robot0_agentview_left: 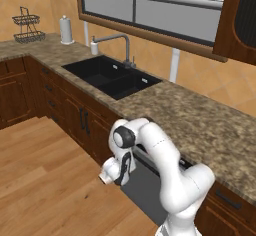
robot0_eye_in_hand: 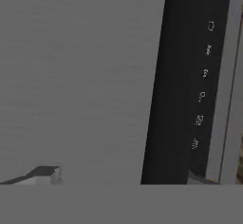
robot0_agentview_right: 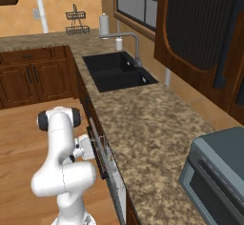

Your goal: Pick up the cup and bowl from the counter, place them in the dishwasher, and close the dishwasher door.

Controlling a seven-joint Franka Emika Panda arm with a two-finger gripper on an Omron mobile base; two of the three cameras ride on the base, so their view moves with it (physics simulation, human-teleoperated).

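My gripper (robot0_agentview_left: 114, 176) (robot0_agentview_right: 90, 148) (robot0_eye_in_hand: 122, 178) is open and pressed close against the dark grey dishwasher door (robot0_agentview_left: 145, 190) (robot0_agentview_right: 118, 193) (robot0_eye_in_hand: 71, 76), with nothing between its fingers. The door stands almost upright, a narrow gap left at its top. In that gap a bit of white wire rack (robot0_agentview_right: 112, 164) shows. The long black bar handle (robot0_agentview_right: 98, 157) (robot0_eye_in_hand: 161, 85) runs beside the black strip with small icons (robot0_eye_in_hand: 204, 76). Above lies the speckled granite counter (robot0_agentview_left: 200, 125) (robot0_agentview_right: 143, 124). The cup and the bowl are out of view.
A black sink (robot0_agentview_left: 112, 75) (robot0_agentview_right: 116, 69) with a faucet (robot0_agentview_left: 125, 45) sits further along the counter. A grey toaster oven (robot0_agentview_right: 217, 171) stands at the near right. A paper towel roll (robot0_agentview_left: 66, 30) and a wire basket (robot0_agentview_left: 27, 25) stand in the far corner. Wooden floor (robot0_agentview_left: 45, 180) lies to the left.
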